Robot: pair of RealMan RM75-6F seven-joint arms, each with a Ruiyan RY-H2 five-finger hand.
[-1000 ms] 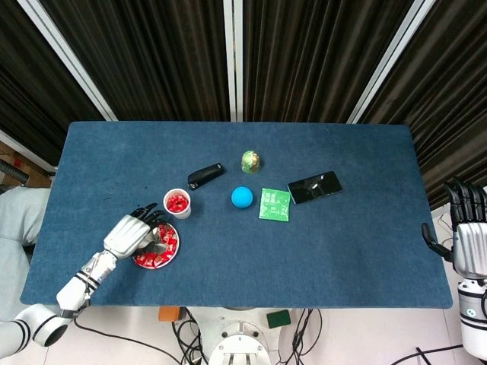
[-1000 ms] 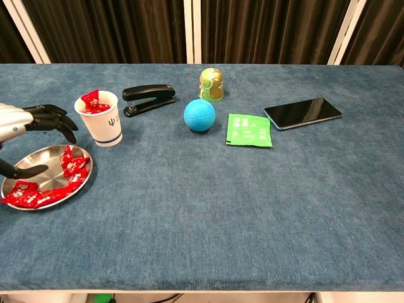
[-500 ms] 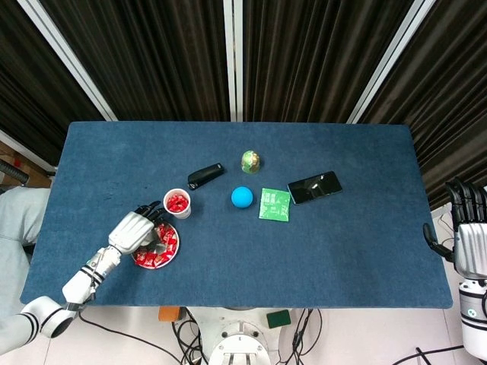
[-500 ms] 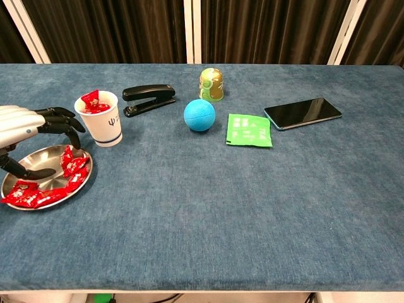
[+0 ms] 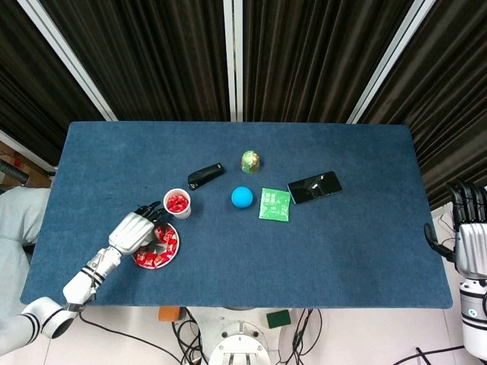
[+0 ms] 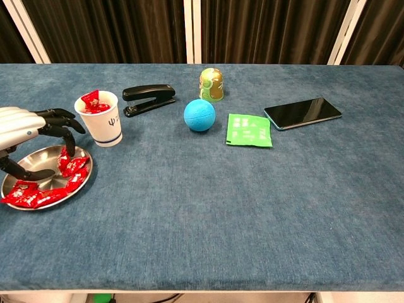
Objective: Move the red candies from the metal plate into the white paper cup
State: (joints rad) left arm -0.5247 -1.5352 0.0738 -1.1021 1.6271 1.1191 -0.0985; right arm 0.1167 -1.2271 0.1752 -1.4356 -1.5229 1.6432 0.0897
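Reaching into the metal plate (image 6: 12,172) with the left hand (image 6: 19,126), the robot is at the pick-up step of the transfer. The fingers (image 6: 60,129) are spread and curved downward over the plate, the thumb (image 6: 28,170) set apart lower down; nothing is visibly held between them. One fingertip reaches down to the nearest red candies (image 6: 69,165), though whether it touches a wrapper cannot be told from either view.

To do this step well, the fingertips would probably need to settle on one wrapper at the edge of the heap, with the thumb drawn in under it to close a firm pinch before any lift. The crinkled wrappers look slippery and overlap, so a shallow pinch risks dragging a neighbour along or dropping the piece short of the cup.

Some of the candies lie below and beside the fingertips, with bare plate between them and the thumb; a further cluster lies behind the thumb at the plate's near rim. The white paper cup (image 6: 100,118), already holding some red pieces, stands just beyond the fingertips, beside the plate. The right hand (image 5: 469,228) hangs off the table edge, well apart from the work, fingers loosely extended and empty.
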